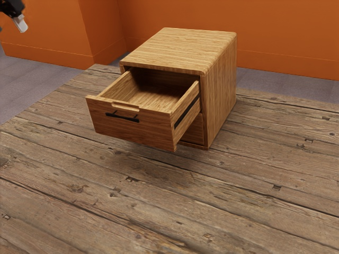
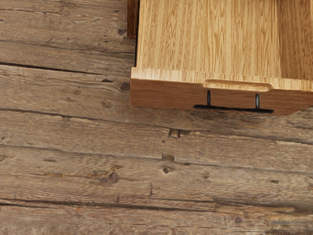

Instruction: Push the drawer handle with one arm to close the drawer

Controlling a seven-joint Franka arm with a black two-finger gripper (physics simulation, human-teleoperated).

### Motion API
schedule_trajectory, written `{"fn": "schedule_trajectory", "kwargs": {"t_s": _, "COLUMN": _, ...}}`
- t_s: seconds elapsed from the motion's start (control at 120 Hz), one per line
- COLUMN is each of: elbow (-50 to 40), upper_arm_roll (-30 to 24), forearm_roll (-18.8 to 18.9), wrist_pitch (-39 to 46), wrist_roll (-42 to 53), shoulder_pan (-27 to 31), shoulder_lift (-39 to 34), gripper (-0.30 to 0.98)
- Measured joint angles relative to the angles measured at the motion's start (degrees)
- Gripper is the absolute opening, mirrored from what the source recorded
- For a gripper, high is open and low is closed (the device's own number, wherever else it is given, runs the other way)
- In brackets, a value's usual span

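The tool point(image 1: 20, 24) is seen at the exterior view's upper left, whether spread or closed cannot be told; centrally, the drawer point(image 1: 151, 129) is shown extended.

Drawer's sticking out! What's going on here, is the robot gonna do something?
Nobody is touching the drawer right now. It's the top one, pulled well out of the wooden cabinet. The robot's gripper is up in the exterior view's top left corner, away from it. Its job is to push the black handle and close the drawer.
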Motion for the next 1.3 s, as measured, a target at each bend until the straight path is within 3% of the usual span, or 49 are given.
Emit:
{"fn": "schedule_trajectory", "kwargs": {"t_s": 0.117, "elbow": -29.1, "upper_arm_roll": -4.7, "forearm_roll": 0.4, "wrist_pitch": 3.7, "wrist_roll": -0.8, "shoulder_pan": 3.5, "shoulder_lift": -19.5, "gripper": 0.67}}
{"fn": "schedule_trajectory", "kwargs": {"t_s": 0.192, "elbow": -42.6, "upper_arm_roll": -6.1, "forearm_roll": 0.5, "wrist_pitch": 4.9, "wrist_roll": -1.3, "shoulder_pan": 5.4, "shoulder_lift": -23.9, "gripper": 0.67}}
{"fn": "schedule_trajectory", "kwargs": {"t_s": 0.275, "elbow": -48.7, "upper_arm_roll": -7.4, "forearm_roll": 0.6, "wrist_pitch": 6.5, "wrist_roll": -1.9, "shoulder_pan": 6.0, "shoulder_lift": -26.1, "gripper": 0.67}}
{"fn": "schedule_trajectory", "kwargs": {"t_s": 0.608, "elbow": -53.6, "upper_arm_roll": -11.2, "forearm_roll": 1.8, "wrist_pitch": 16.8, "wrist_roll": -1.7, "shoulder_pan": 5.6, "shoulder_lift": -22.4, "gripper": 0.66}}
{"fn": "schedule_trajectory", "kwargs": {"t_s": 0.767, "elbow": -52.9, "upper_arm_roll": -13.6, "forearm_roll": -0.1, "wrist_pitch": 20.7, "wrist_roll": -2.9, "shoulder_pan": 5.5, "shoulder_lift": -17.3, "gripper": 0.26}}
{"fn": "schedule_trajectory", "kwargs": {"t_s": 0.883, "elbow": -51.2, "upper_arm_roll": -14.0, "forearm_roll": -0.6, "wrist_pitch": 23.4, "wrist_roll": -3.7, "shoulder_pan": 4.7, "shoulder_lift": -13.4, "gripper": 0.08}}
{"fn": "schedule_trajectory", "kwargs": {"t_s": 1.108, "elbow": -45.1, "upper_arm_roll": -15.1, "forearm_roll": -2.1, "wrist_pitch": 26.6, "wrist_roll": -5.5, "shoulder_pan": 4.0, "shoulder_lift": -4.8, "gripper": -0.05}}
{"fn": "schedule_trajectory", "kwargs": {"t_s": 1.3, "elbow": -43.6, "upper_arm_roll": -15.4, "forearm_roll": -2.7, "wrist_pitch": 30.4, "wrist_roll": -6.8, "shoulder_pan": 2.5, "shoulder_lift": -2.4, "gripper": -0.08}}
